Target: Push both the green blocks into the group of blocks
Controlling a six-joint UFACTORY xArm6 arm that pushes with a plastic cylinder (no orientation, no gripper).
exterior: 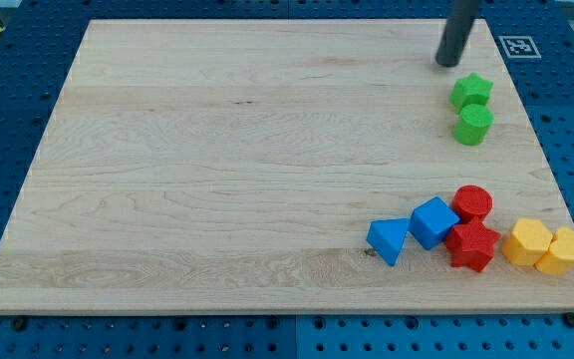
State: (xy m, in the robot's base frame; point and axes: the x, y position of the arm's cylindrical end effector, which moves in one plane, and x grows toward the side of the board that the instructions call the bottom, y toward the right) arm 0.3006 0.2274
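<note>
A green star block and a green cylinder touch each other near the view's upper right. My tip stands just above and left of the green star, a small gap apart. The group lies at the view's lower right: a blue triangular block, a blue cube, a red cylinder, a red star block, a yellow hexagonal block and a yellow rounded block.
The wooden board rests on a blue perforated table. A black-and-white marker tag sits off the board's upper right corner. The yellow blocks lie close to the board's right edge.
</note>
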